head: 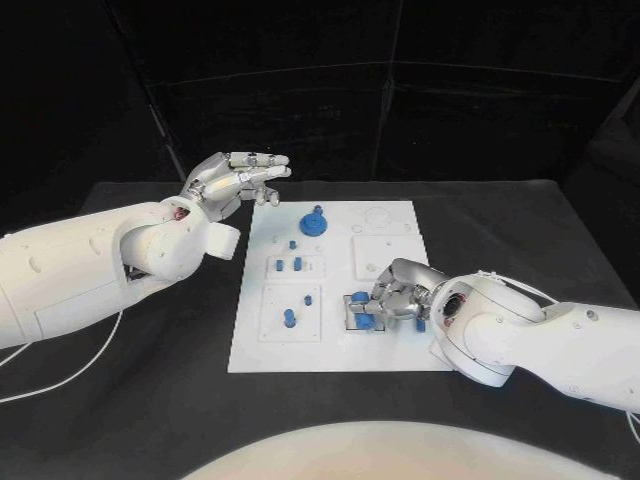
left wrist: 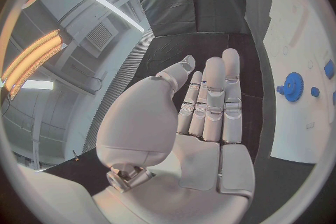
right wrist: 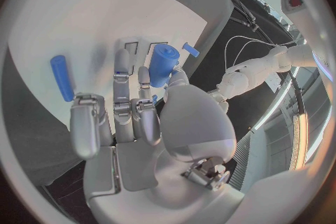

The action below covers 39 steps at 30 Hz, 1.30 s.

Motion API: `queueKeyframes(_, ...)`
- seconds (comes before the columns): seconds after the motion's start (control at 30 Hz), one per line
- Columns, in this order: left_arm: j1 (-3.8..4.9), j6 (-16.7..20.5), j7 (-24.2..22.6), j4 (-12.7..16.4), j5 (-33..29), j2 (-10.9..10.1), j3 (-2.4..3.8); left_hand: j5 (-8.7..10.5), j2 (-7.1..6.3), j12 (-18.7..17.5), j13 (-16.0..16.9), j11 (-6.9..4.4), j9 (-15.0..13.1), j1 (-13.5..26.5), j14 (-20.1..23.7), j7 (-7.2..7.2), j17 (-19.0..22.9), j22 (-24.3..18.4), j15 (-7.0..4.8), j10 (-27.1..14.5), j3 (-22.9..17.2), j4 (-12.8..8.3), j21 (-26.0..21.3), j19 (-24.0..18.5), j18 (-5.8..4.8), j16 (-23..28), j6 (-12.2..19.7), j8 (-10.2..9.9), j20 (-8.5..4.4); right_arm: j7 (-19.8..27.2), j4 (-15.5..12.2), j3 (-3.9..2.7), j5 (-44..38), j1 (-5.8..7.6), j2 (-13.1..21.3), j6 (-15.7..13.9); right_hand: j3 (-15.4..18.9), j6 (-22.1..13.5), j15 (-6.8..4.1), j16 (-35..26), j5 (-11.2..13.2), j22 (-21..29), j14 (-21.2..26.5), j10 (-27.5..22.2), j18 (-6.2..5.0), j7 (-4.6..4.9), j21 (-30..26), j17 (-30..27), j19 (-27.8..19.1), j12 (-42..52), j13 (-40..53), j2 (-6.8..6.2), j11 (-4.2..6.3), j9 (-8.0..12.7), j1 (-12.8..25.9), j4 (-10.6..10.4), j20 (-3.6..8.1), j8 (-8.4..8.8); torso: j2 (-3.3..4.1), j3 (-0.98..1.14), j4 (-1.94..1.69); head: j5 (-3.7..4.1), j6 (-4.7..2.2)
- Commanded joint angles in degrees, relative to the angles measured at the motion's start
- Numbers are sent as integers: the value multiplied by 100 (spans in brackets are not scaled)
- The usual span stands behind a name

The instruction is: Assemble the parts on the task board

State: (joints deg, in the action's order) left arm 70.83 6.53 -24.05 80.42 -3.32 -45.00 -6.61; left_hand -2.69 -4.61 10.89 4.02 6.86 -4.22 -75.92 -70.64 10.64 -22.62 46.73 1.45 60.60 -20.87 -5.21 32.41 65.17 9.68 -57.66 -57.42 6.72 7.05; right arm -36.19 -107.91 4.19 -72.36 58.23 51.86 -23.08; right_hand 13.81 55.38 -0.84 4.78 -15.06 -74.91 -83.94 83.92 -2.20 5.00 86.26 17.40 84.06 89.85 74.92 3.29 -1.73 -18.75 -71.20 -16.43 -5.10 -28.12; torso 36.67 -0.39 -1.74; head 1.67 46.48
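The white task board (head: 335, 352) lies mid-table. A blue gear (head: 314, 222) stands near its far edge, and small blue pegs (head: 289, 265) stand in its left half. My right hand (head: 394, 288) hovers above the board's near right part, over blue parts (head: 363, 318). In the right wrist view its thumb and a finger pinch a blue cylinder (right wrist: 162, 64) above the board (right wrist: 84, 17), with a blue peg (right wrist: 61, 77) beside the outer finger. My left hand (head: 241, 178) hovers above the board's far left corner with fingers extended, holding nothing. The left wrist view shows the same bare palm (left wrist: 199, 140) beside the gear (left wrist: 290, 87).
Another blue peg (head: 289, 318) and a smaller one (head: 309, 299) stand in the board's near left panel. Raised white square panels (head: 381, 254) sit on the right half. Black table (head: 551, 230) surrounds the board. A cable (head: 75, 375) trails at the near left.
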Motion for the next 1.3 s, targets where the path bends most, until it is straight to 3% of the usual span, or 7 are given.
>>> queueKeyframes(0.03, 11, -66, -14, 15, -14, -4, 5, -21, 38, 22, 3, -1, 7, 35, 16, 8, 9, -7, 27, -47, 28, 1, -35, -16, 73, -8, 42, 34, 39, -12, 27, -4, -126, 11, -33, 66, 51, 18, -49, -20, 64, -840, -197, 608, 65, 7, 14, 7, 318, 15, 1508, 11, 52, -17, 72, 11, 27, -24, -2, -1, -1, -12, 12)
queueKeyframes(0.2, 13, -64, -9, 17, -14, -11, 5, -21, 41, 26, 2, 0, 7, 41, 17, 9, 11, -10, 29, -58, 37, 7, -39, -15, 73, -10, 47, 34, 41, -19, 62, -4, -183, 11, -68, 70, 147, -11, -46, -20, 361, -830, -197, 602, 63, 13, 6, 8, 312, 6, 1500, 21, 47, -62, 163, 0, 26, -32, -2, -1, 3, -20, 12)
queueKeyframes(0.4, 16, -76, 0, 22, -14, -16, 5, -21, 41, 26, 2, 0, 7, 41, 17, 9, 11, -10, 29, -58, 37, 7, -39, -15, 73, -10, 47, 34, 41, -27, 100, -4, -246, 12, -75, 57, 353, -63, -40, -21, 1189, -830, -195, 601, 63, 29, 5, 9, 312, 3, 1498, 32, 32, -127, 494, -24, 19, -30, -5, -3, 6, -25, 18)
queueKeyframes(0.87, 17, -99, 17, 29, -14, -20, 5, -21, 46, 28, 2, 1, 6, 43, 19, 7, 12, -12, 30, -69, 43, 11, -43, -15, 73, -11, 45, 38, 42, -15, 35, -4, -260, 11, -56, -18, 460, -81, -43, -21, 1224, -820, -195, 591, 60, 28, -2, 10, 307, -15, 1484, -46, 35, -153, 759, -27, 25, -19, -4, 6, 7, -25, 22)
queueKeyframes(1.0, 16, -99, 16, 27, -14, -21, 5, -21, 46, 28, 2, 1, 6, 43, 19, 7, 12, -12, 30, -69, 43, 11, -43, -15, 73, -11, 45, 38, 42, 56, -75, -5, -247, 11, -6, -147, 377, -84, -37, -21, 1113, -821, -195, 592, 60, 32, -2, 11, 307, -12, 1487, 12, 30, -172, 606, 16, 18, -18, -4, 10, 12, -22, 16)
queueKeyframes(1.1, 16, -98, 12, 22, -14, -19, 5, -21, 46, 28, 2, 1, 6, 43, 19, 7, 12, -12, 30, -69, 43, 11, -43, -15, 73, -11, 45, 38, 42, 348, -210, -5, -16, 12, 121, -373, 309, -191, -23, -23, 773, -723, -193, 511, 39, 68, -60, 11, 261, -150, 1377, 36, -2, -174, 357, 80, 2, 44, -10, 5, 9, -15, 14)
queueKeyframes(1.3, 15, -94, 4, 8, -14, -6, 4, -21, 46, 28, 2, 1, 6, 43, 19, 7, 12, -12, 30, -69, 43, 11, -43, -15, 73, -11, 45, 38, 42, 1483, -315, -6, 1184, 81, 477, -986, 107, -672, 49, -33, -192, 852, -180, -646, -300, 239, -1075, 7, -487, -1989, 8, 23, -130, -117, -610, 547, -63, 311, -21, 0, 4, 11, -25)
